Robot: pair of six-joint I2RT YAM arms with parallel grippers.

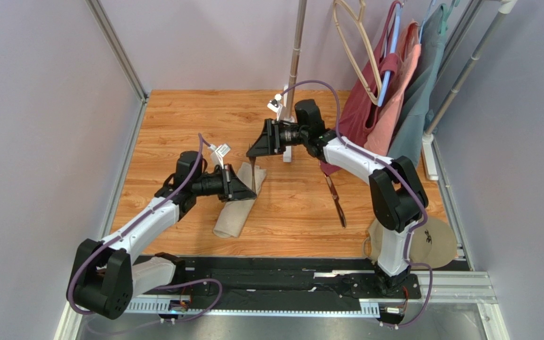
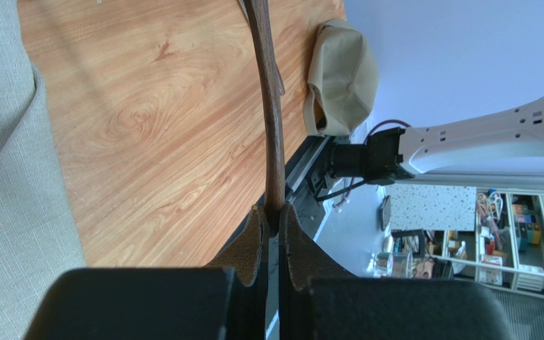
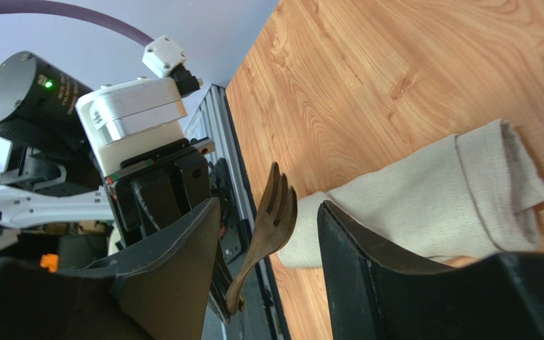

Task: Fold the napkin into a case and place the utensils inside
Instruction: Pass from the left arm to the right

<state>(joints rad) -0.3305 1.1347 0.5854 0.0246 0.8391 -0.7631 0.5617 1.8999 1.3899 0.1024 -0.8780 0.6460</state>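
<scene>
Where the left gripper point(image 2: 273, 212) closes, its two fingers are pressed together on the handle of the fork point(image 2: 273, 127), pinching it near one end.

- Fork: slim, dark brown. It runs from the pinch straight away from the left wrist camera and out of that view. In the top view it shows as a short dark bar just past the left gripper. Its tined end is raised off the table point(image 1: 182, 120).
- Right gripper point(image 3: 268, 207): jaws spread wide, one on each side of the fork's tines, with a gap to the fork on both sides. It holds nothing. It faces the left gripper across the fork, and the two are close together but apart.
- Case point(image 1: 236, 205): the beige-tan napkin, folded into a narrow oblong. It lies flat on the table below and just beside the left gripper, its long axis slanting toward the near edge. The right wrist view shows a folded end with layered edges. Whether the fork touches the cloth cannot be told.
- Remaining utensils point(image 1: 337, 202): slim dark pieces lying together on the wood, well apart from the case, beneath the right forearm.
- Round tan disc point(image 1: 434, 241): at the near right corner, beside the right arm's base.
- Garments point(image 1: 388, 85): maroon, salmon and grey-teal, hanging at the far right.
- Pole point(image 1: 297, 64): upright, behind the right gripper.
</scene>
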